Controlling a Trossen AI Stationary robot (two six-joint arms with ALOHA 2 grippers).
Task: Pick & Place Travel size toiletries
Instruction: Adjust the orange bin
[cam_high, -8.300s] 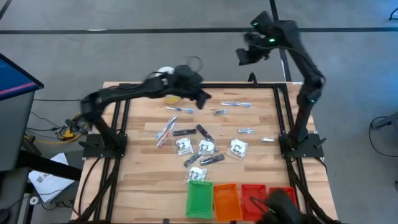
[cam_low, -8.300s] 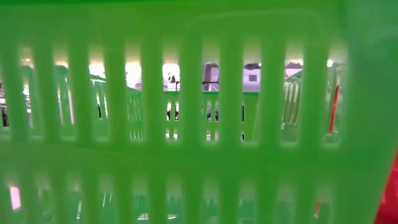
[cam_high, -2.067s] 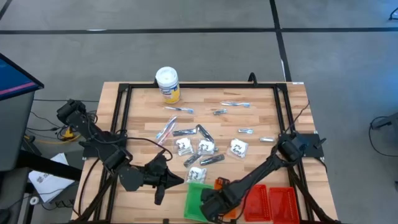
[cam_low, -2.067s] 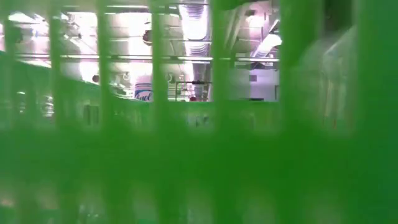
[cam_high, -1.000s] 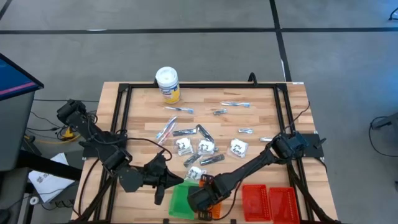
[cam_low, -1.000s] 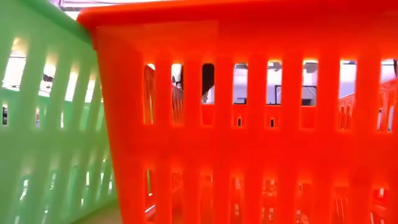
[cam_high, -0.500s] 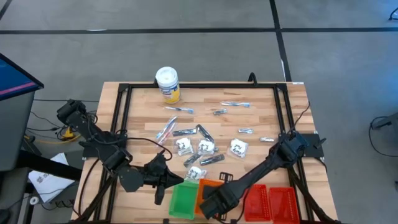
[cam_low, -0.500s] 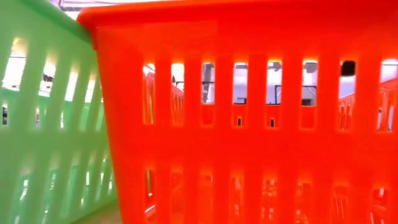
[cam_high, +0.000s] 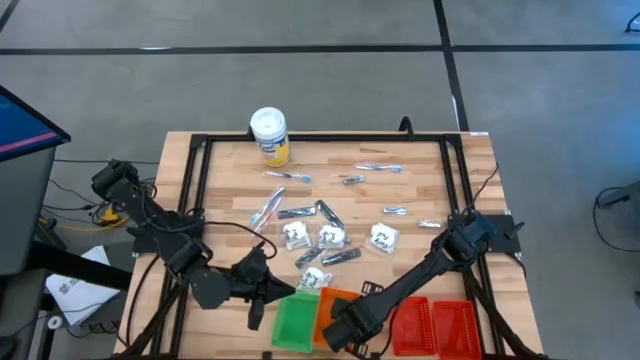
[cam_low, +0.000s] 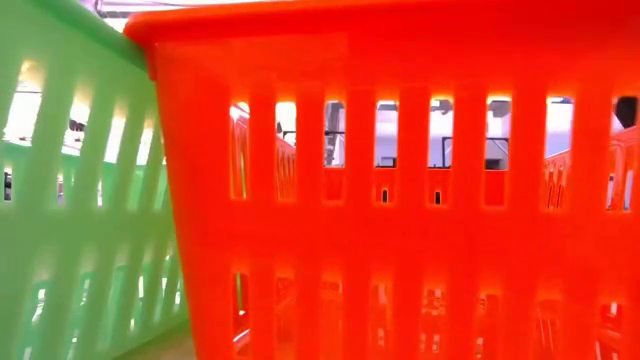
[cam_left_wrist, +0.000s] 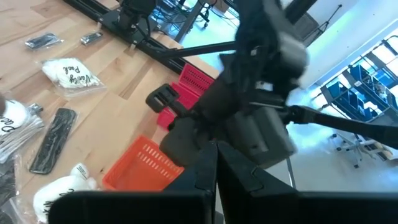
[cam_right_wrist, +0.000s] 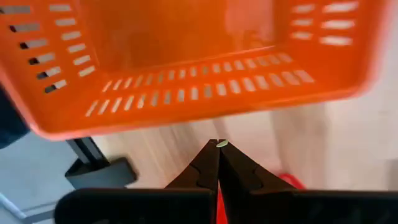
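Observation:
The travel size toiletries (cam_high: 330, 236) lie scattered flat on the wooden table's middle: white packets (cam_high: 383, 237), dark tubes (cam_high: 342, 257), clear-wrapped sticks (cam_high: 268, 208) and silvery pieces (cam_high: 378, 168). My right gripper (cam_high: 342, 328) is shut and points down at the near edge, just right of the orange tray (cam_high: 335, 303). In the right wrist view its tips (cam_right_wrist: 217, 146) stand over bare wood beside the tray's wall (cam_right_wrist: 186, 99). My left gripper (cam_high: 285, 291) is shut, holds nothing and hovers at the near left, by the green tray (cam_high: 295, 320).
Two red trays (cam_high: 435, 325) stand right of the orange one along the near edge. A white-lidded tub (cam_high: 268, 135) stands at the far left. A black frame (cam_high: 195, 190) runs around the table. In the low view the orange tray (cam_low: 400, 200) and the green tray (cam_low: 70, 200) fill the picture.
My right gripper has moved from the table's far side to the near edge by the orange tray, sunk a long way, tipped to point straight down and rolled at the wrist. It has stayed shut. The orange and green trays have shifted left.

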